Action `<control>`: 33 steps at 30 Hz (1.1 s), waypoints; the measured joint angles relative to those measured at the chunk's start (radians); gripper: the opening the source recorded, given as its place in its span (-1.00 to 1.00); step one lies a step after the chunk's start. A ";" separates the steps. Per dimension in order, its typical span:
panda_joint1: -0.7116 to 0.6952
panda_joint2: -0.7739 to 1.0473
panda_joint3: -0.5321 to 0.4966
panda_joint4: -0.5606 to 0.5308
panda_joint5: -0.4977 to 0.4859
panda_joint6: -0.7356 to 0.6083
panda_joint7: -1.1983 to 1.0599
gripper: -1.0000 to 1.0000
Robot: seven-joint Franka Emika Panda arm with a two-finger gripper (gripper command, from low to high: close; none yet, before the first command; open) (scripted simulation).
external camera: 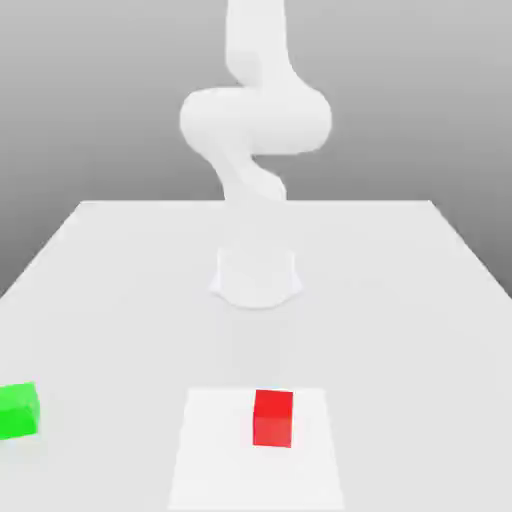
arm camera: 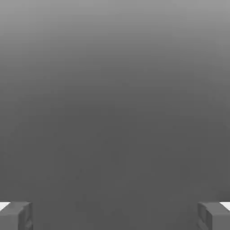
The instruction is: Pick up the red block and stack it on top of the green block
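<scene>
Red and squared-off, the block (external camera: 273,418) sat on a pale square patch (external camera: 215,455) of the tabletop (external camera: 120,330), with the green block (external camera: 18,411) well apart at the exterior view's left. The jaws stood wide open in the hand view, holding nothing. The red block looked stiff and probably light, unlikely to crush; a level grip across two opposite upright sides, around mid-height, seemed best.
</scene>
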 joint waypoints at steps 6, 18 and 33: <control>0.023 0.233 -0.006 -0.133 0.042 0.137 0.009 0.00; 0.033 0.668 0.025 -0.386 0.013 0.397 0.103 0.00; 0.037 0.959 0.016 -0.389 -0.034 0.631 0.147 -1.00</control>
